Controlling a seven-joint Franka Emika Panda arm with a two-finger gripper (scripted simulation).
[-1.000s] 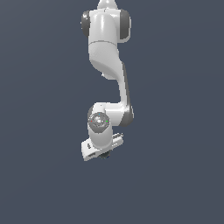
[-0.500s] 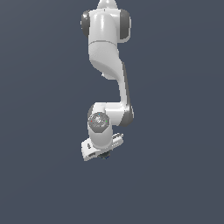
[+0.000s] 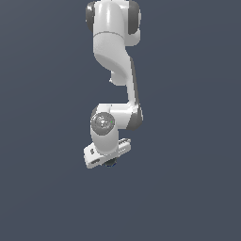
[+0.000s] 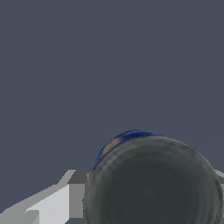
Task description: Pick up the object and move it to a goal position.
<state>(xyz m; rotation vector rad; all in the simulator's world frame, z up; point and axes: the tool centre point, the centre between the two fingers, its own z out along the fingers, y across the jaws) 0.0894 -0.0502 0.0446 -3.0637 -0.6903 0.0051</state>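
Exterior view: the white arm [image 3: 115, 70] is hanging down from the top of the frame, elbow bending toward the exterior view's right, wrist folding back to the left. The gripper [image 3: 109, 159] is pointing downward, its body tilting. The dark end of a can is peeking out just beneath it, touching the gripper's underside; the fingers themselves are too small to read here. Surroundings are showing only flat slate-grey.

Wrist view: the can's round end is filling the near field, dark grey with the blue side showing at its edge, sitting against a pale finger [image 4: 54, 205]. Gripper appears clenched on the can.
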